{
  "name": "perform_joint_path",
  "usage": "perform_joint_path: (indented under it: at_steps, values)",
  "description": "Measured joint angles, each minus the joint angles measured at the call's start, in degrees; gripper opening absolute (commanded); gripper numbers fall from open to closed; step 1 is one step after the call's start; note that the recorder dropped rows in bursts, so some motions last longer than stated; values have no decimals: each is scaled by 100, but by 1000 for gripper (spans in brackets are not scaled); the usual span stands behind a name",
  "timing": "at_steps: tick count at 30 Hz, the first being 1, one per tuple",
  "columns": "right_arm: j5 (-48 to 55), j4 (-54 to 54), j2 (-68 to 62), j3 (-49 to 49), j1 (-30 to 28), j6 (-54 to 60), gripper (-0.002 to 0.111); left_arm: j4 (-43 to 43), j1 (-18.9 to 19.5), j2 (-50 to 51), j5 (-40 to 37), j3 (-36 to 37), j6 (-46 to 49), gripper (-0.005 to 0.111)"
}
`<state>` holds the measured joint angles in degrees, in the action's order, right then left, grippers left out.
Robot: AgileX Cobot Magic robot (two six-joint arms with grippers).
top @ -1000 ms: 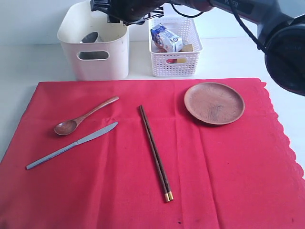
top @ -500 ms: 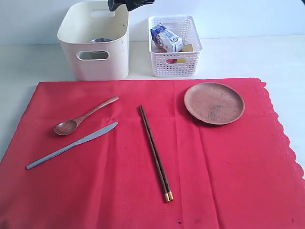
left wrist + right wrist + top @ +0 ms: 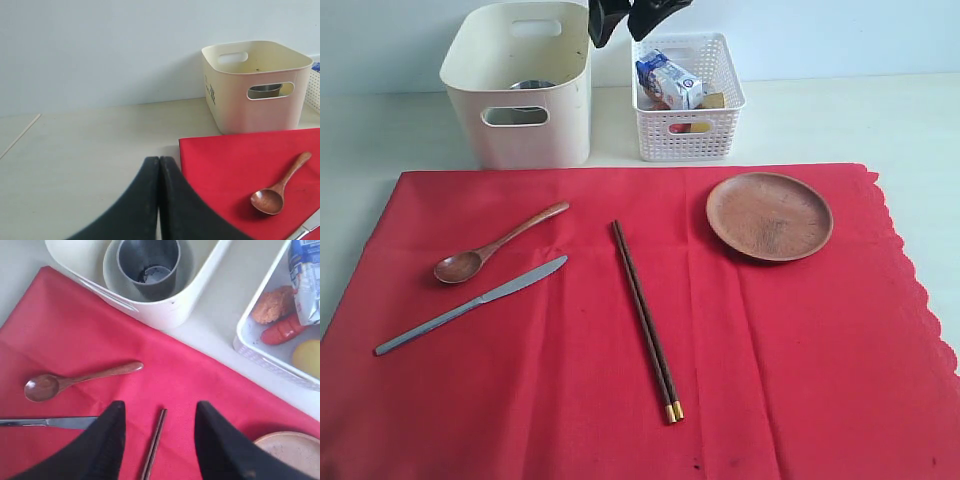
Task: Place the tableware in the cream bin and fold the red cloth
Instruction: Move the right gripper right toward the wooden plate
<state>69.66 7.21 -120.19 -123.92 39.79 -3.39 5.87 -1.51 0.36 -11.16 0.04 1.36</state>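
Note:
The red cloth (image 3: 640, 340) covers the front of the table. On it lie the brown wooden spoon (image 3: 500, 243), silver knife (image 3: 470, 305), dark chopsticks (image 3: 645, 318) and round wooden plate (image 3: 769, 215). The cream bin (image 3: 520, 120) stands behind the cloth's left part. In the right wrist view the steel cup (image 3: 148, 265) stands upright inside the pale bowl (image 3: 112, 272) in the bin. My right gripper (image 3: 625, 18) hangs open and empty, high between bin and basket, above the chopsticks (image 3: 155, 445). My left gripper (image 3: 159, 161) is shut and empty, off the cloth's (image 3: 240, 160) left edge.
A white lattice basket (image 3: 687, 110) right of the bin holds a milk carton (image 3: 668, 80) and food items. Bare pale tabletop (image 3: 90, 145) lies left of the cloth and behind it. A pale wall stands behind the bin and the basket.
The right arm has pulled up and away from over the cream bin; only its fingertips now show at the top edge. The cup has settled in the bin.

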Motion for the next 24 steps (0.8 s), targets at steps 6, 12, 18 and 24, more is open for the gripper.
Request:
perform_joint_path:
  at_steps: [6, 12, 18, 24]
  values:
    - [5, -103, 526, 405, 0, 124, 22, 0, 0, 0, 0, 0, 0, 1]
    - [28, -1043, 1104, 1106, 0, -46, 0, 0, 0, 0, 0, 0, 0, 1]
    - [54, -1836, 1383, 1623, -70, -246, 0, 0, 0, 0, 0, 0, 0, 1]
    - [54, -1719, 1388, 1912, -549, -257, 0, 0, 0, 0, 0, 0, 0, 1]
